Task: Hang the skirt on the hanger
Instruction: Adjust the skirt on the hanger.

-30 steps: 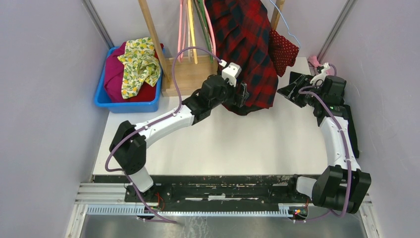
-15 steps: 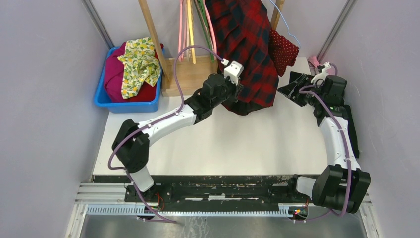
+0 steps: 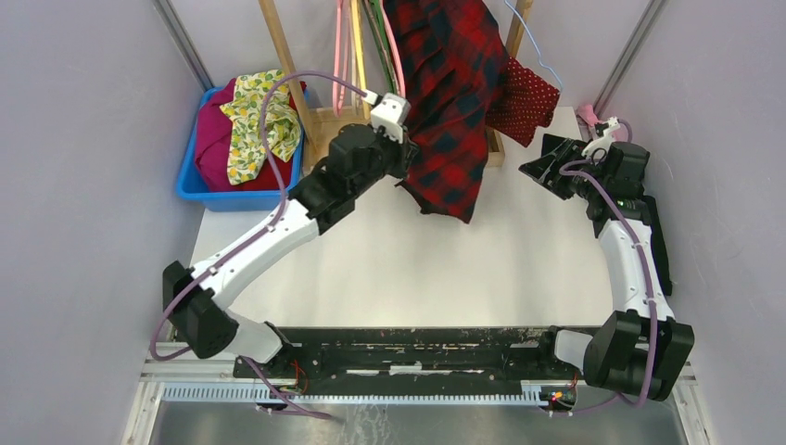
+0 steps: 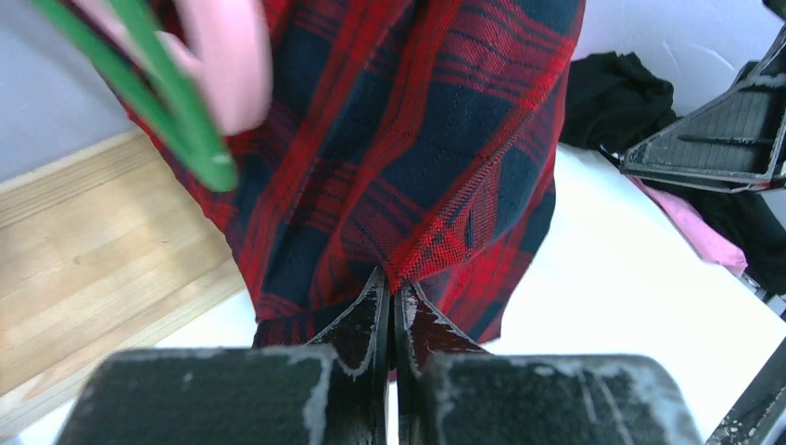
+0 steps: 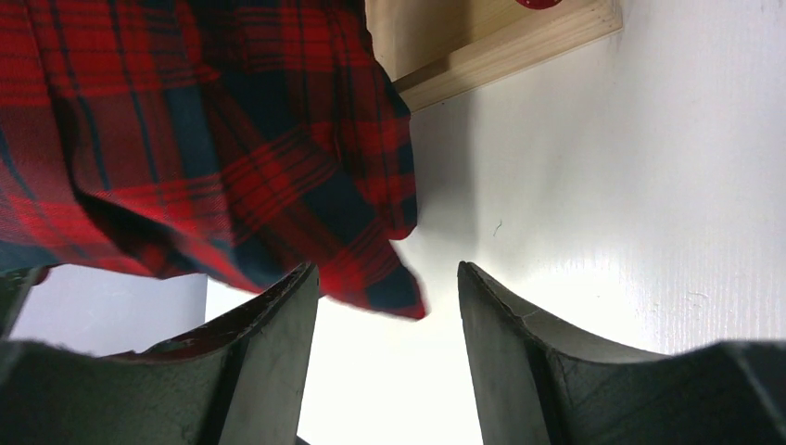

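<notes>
One large cloth: the plaid skirt hangs limp at the back, just beside the thin hanger (image 3: 535, 44). It should drape and slip easily, so its top edge looks the best hold. Meanwhile the left gripper (image 4: 391, 289) is pinched onto the plaid hem, and the right gripper (image 5: 385, 275) stands spread and empty.

The skirt (image 3: 525, 104) is red and dark blue plaid. It's hanging up at about 1 o'clock in the overhead view, kinda bunched and tilted. The hanger (image 3: 542, 54) is a thin lilac-blue wire just past it toward 2 o'clock, slanting down to the dotted red cloth. Can't tell if it's actually threaded on.
</notes>
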Tool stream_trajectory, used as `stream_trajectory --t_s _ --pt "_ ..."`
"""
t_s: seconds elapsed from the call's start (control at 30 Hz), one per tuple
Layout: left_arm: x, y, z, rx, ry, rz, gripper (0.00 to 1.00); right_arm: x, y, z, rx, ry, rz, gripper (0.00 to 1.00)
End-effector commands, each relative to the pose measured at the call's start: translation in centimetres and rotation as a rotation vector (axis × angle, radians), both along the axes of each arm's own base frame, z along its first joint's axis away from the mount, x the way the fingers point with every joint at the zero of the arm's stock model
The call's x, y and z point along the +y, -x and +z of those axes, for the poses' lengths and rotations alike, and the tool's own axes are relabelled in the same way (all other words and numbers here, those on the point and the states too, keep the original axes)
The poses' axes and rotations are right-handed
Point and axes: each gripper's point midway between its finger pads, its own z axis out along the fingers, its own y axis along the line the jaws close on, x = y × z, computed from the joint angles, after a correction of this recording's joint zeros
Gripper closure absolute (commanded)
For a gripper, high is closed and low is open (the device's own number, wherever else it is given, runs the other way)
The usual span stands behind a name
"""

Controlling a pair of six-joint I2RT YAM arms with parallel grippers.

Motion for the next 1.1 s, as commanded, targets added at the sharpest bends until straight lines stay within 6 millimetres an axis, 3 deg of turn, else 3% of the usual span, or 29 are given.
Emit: stream_trajectory --t_s 0.0,0.17,0.47,0.53,0.73,1.07 --pt "3.0 0.9 4.7 -0.020 0.094 0.058 0.97 -0.1 0.1 2.0 -0.071 0.016 0.007 0.38" --pt "6.5 0.9 6.8 -0.031 0.123 0.120 0.97 0.1 0.0 2.0 -0.068 0.008 0.018 0.38" --pt "15.2 0.7 11.4 -0.068 0.168 0.325 0.97 0.2 -0.5 2.0 -0.069 0.003 0.032 0.38" --pt "16.1 0.9 12.1 -0.061 0.173 0.341 0.97 0.2 -0.6 2.3 -0.074 -0.004 0.034 0.38" --pt "16.8 1.2 12.5 -0.038 0.178 0.339 0.97 0.1 -1.4 2.9 -0.094 -0.020 0.021 0.39" --pt "12.4 3.7 12.0 0.056 0.287 0.088 0.97 1.2 -4.1 5.1 -0.138 -0.050 0.050 0.44"
